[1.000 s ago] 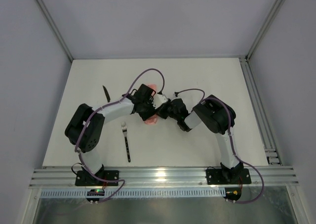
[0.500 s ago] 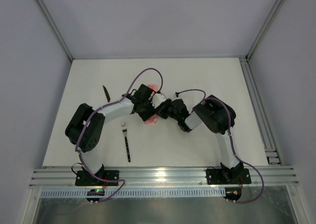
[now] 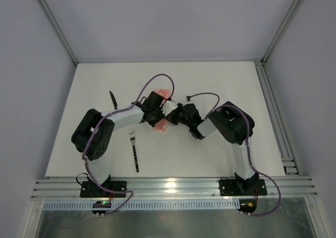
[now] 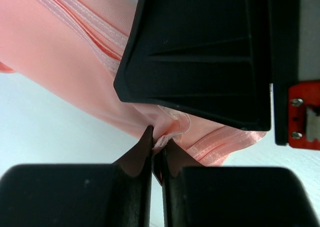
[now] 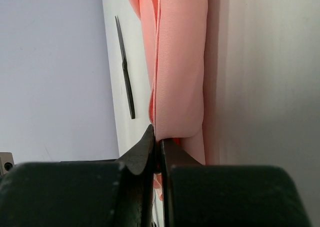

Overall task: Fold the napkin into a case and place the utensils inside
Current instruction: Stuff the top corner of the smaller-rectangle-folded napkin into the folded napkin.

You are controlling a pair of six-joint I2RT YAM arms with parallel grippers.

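Where the two arms meet at mid-table, the napkin [image 3: 159, 127] lies bunched beneath both wrists, with only small pink patches showing from above. At the left gripper [image 4: 159, 148] the fingertips are pressed together on a stitched hem of the napkin, with the cloth pinched between them. At the right gripper [image 5: 159, 147] the fingertips are likewise closed on a rounded fold of the same cloth, which runs ahead of them in layered pleats.

The work surface is a plain matte white table [image 3: 226, 86]. The fork [image 3: 134, 151] lies on it beside the left arm, tines pointing away from the bases and apart from the napkin. The knife [image 3: 113, 99] lies farther back, near the table's left edge.

The enclosure has plain grey walls [image 3: 168, 23] on three sides, joined at slim metal posts [image 3: 52, 23]. An aluminium rail [image 3: 173, 188] runs along the near edge and carries both arm bases. A second rail [image 3: 275, 117] borders the table's right edge.
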